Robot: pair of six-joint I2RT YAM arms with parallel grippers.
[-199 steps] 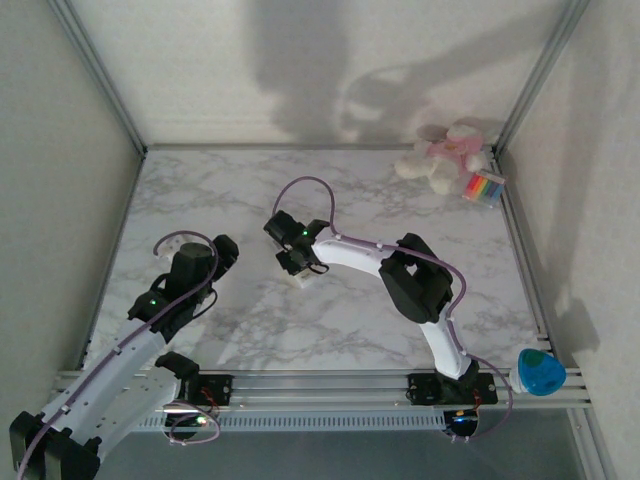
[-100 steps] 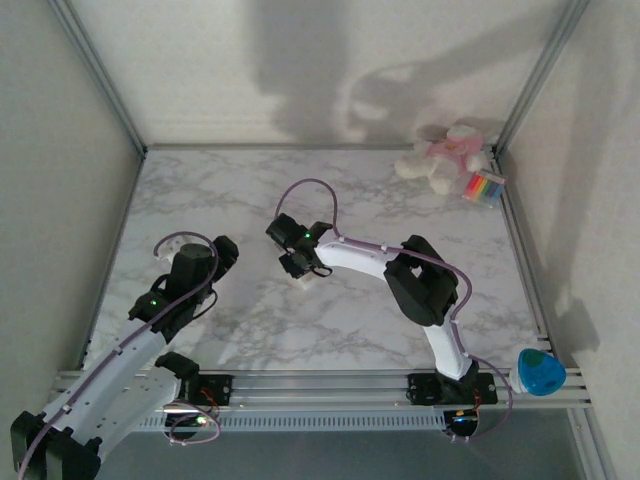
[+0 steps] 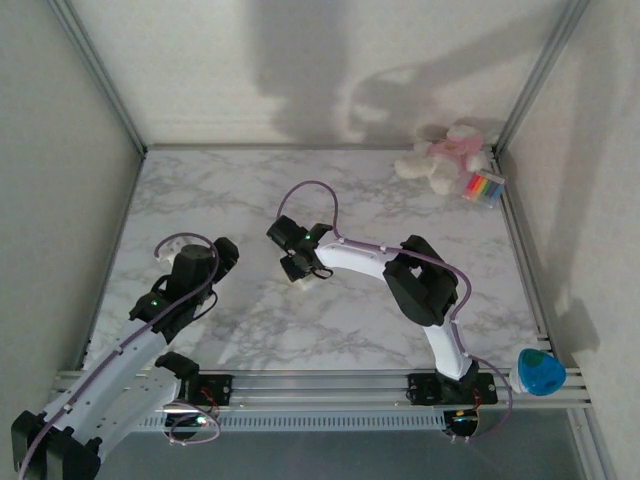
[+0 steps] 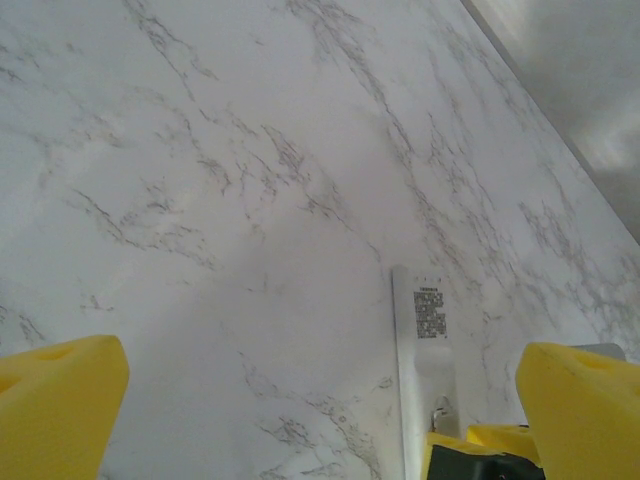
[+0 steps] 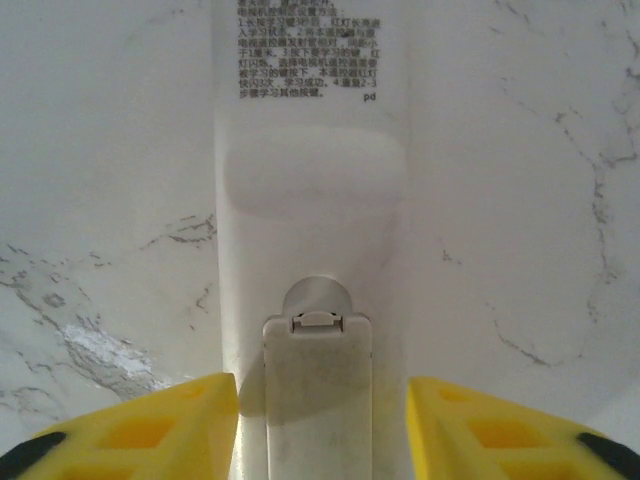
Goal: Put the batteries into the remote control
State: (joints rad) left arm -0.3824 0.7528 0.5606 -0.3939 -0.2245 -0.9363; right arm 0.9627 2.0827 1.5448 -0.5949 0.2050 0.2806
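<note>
The remote control (image 5: 310, 200) lies back-up on the marble, its printed label at the far end. A loose-looking white battery cover (image 5: 318, 350) rests on its near end, latch tab by a round recess. My right gripper (image 5: 323, 400) hovers over it, open, with its yellow fingers (image 5: 170, 425) either side of the cover and a gap on both sides. In the top view this gripper (image 3: 297, 268) is at the table's middle. My left gripper (image 4: 322, 400) is wide open and empty, left of the remote control (image 4: 425, 360). The batteries are out of view.
A pink and white plush toy (image 3: 445, 158) and a striped multicoloured pack (image 3: 485, 187) sit at the back right corner. A blue object (image 3: 540, 372) rests at the front right rail. Grey walls close in the table on three sides.
The right gripper's jaws have parted from nearly shut to open over the remote's near end. Its wrist shifted only slightly. The left arm has stayed still.
</note>
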